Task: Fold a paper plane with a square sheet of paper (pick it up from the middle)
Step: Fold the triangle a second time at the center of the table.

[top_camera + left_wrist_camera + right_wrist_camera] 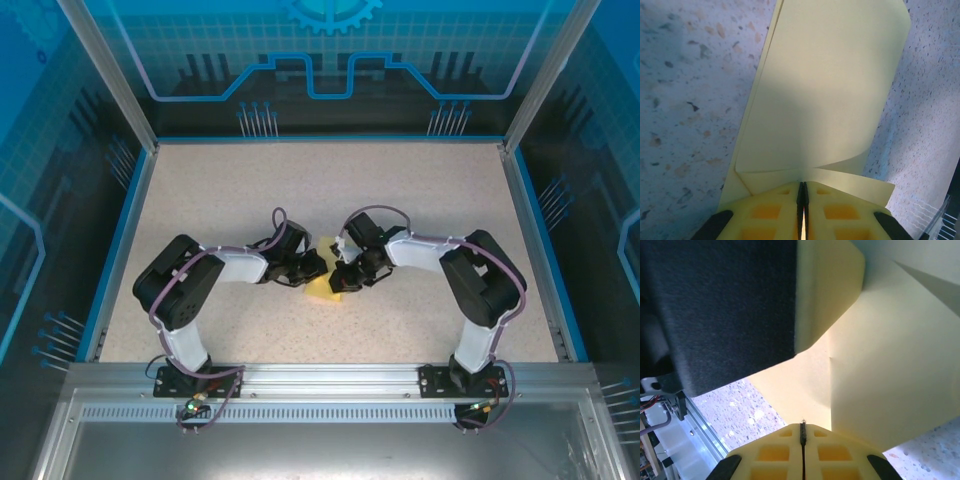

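The square sheet of paper (324,288) is pale yellow, partly folded, and sits between the two arms at the middle of the table. My left gripper (314,268) is slightly open at its near edge (803,186). The folded paper (825,90) lies along the table ahead of the fingers, with a flap curling to the right. My right gripper (346,276) is shut, its tips (802,426) right at the paper (880,365). No paper shows between its jaws. The paper runs on behind the fingertips, with a crease just right of them. It hangs clear of the table there.
The left gripper's dark body (720,305) looms close at the upper left of the right wrist view. The speckled tabletop (330,190) is ringed by a blue rim (120,240). A metal rail (330,380) with both arm bases runs along the near edge.
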You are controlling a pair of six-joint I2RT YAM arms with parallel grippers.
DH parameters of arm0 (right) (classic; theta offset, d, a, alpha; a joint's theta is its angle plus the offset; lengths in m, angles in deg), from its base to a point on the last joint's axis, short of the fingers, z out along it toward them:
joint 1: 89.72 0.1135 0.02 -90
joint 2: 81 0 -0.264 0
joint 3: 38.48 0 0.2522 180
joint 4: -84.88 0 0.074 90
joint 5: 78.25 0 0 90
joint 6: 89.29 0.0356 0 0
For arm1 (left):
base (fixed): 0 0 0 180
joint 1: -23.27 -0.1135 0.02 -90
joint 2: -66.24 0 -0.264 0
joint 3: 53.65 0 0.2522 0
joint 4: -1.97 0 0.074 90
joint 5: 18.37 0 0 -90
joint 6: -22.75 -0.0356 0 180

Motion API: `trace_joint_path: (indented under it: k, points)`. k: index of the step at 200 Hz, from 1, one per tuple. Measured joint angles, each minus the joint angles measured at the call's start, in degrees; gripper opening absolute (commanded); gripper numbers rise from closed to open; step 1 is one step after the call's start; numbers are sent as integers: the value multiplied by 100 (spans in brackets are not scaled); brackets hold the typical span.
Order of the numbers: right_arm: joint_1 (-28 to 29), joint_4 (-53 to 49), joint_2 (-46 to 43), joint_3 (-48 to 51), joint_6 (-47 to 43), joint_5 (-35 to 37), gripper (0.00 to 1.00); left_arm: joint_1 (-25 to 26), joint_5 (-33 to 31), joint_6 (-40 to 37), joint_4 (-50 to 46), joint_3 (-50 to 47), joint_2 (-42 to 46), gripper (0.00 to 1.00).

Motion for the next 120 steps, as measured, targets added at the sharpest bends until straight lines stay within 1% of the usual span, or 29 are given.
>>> trace_joint_path:
  k: [39,120]
  points:
    - [2,-133,188,-7,-22,94,7,0,-2,0,7,-7,0,13]
    - [2,-129,205,-2,-22,105,6,0,-2,0,55,-33,0,12]
